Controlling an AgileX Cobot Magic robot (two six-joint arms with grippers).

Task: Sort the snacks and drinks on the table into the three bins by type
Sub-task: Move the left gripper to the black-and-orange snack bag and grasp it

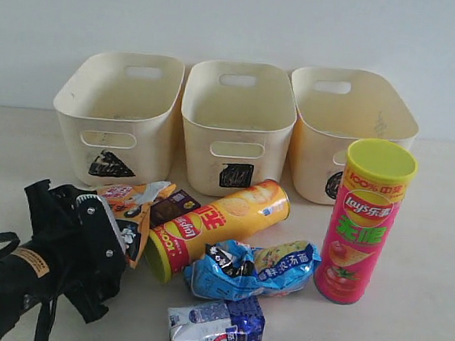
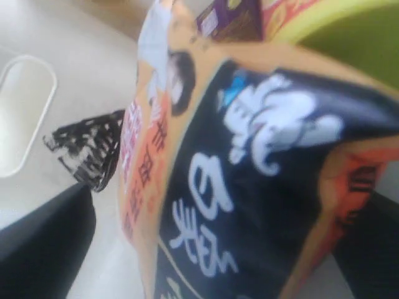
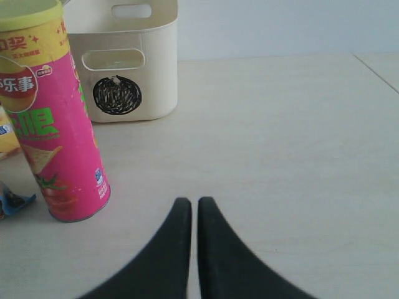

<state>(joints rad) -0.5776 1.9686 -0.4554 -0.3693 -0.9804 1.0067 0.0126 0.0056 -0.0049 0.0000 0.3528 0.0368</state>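
Pale wood-grain tabletop [image 1: 431,322], plain white wall [image 1: 243,17] rising behind it

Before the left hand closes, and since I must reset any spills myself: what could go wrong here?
The orange-black-white bag at the left hand lies right beside the yellow tube, which is on its side and might roll when the bag lifts. The purple box sits close by that bag and could be dragged along. The upright pink tube may topple if bumped.
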